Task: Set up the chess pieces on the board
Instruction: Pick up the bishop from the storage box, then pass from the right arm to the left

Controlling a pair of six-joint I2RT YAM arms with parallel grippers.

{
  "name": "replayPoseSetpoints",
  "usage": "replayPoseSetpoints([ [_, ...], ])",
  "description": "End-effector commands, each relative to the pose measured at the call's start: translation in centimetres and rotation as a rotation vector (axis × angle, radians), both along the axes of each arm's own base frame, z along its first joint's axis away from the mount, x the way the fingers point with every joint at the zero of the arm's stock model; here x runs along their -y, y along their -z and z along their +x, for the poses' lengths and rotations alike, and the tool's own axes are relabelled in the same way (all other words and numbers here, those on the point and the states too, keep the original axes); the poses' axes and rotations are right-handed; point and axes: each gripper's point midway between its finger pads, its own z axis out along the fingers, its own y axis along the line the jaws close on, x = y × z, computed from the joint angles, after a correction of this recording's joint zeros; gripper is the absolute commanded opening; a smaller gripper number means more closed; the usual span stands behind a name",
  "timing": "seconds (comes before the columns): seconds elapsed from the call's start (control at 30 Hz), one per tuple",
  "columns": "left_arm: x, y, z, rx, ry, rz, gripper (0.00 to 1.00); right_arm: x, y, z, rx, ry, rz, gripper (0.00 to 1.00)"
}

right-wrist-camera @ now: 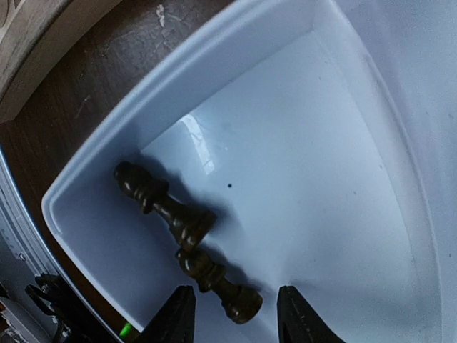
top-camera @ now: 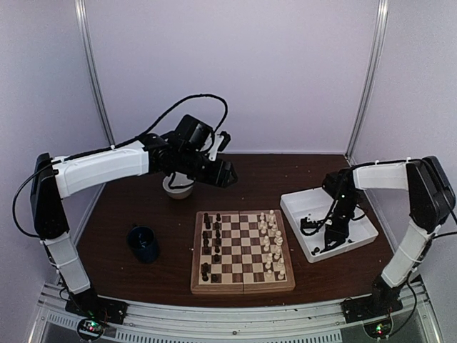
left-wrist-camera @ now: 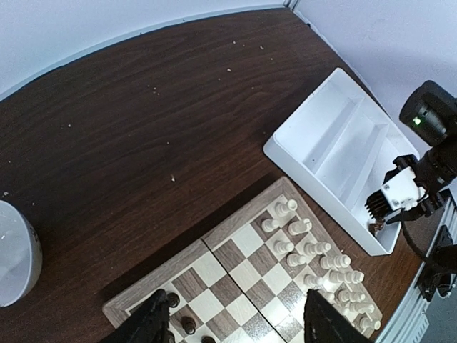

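My right gripper, fingers spread, is over two dark chess pieces lying in the tray right of the board; my left gripper hangs spread beyond its far edge.

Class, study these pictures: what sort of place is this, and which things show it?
Probably a robot test booth: plain pale walls enclose a small brown table, with a left arm and right arm mounted on a metal rail.
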Motion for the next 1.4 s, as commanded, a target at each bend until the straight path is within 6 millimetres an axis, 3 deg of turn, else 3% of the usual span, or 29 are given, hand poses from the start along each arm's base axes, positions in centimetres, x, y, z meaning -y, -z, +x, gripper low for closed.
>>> replayPoseSetpoints([
  [0.0,-0.5,-0.8,0.1,0.043,0.003,0.008,0.64,-1.8,0.4,-1.6,-0.093,-0.117,0.042,0.43],
  [0.27,-1.3,-1.0,-0.1,0.067,-0.006,0.026,0.64,-3.8,1.7,0.6,-0.013,-0.093,0.029,0.31],
  [0.5,-1.1,-1.0,0.1,0.076,-0.003,0.018,0.64,-3.9,0.4,2.0,0.06,-0.037,0.055,0.15],
  [1.17,1.3,-1.2,-0.4,0.062,0.077,-0.067,0.64,-3.0,-2.9,2.9,0.034,0.101,0.171,0.08],
  [1.37,2.5,-1.2,-0.9,0.062,0.115,-0.098,0.64,-3.6,-6.0,4.4,0.055,0.21,0.287,0.08],
])
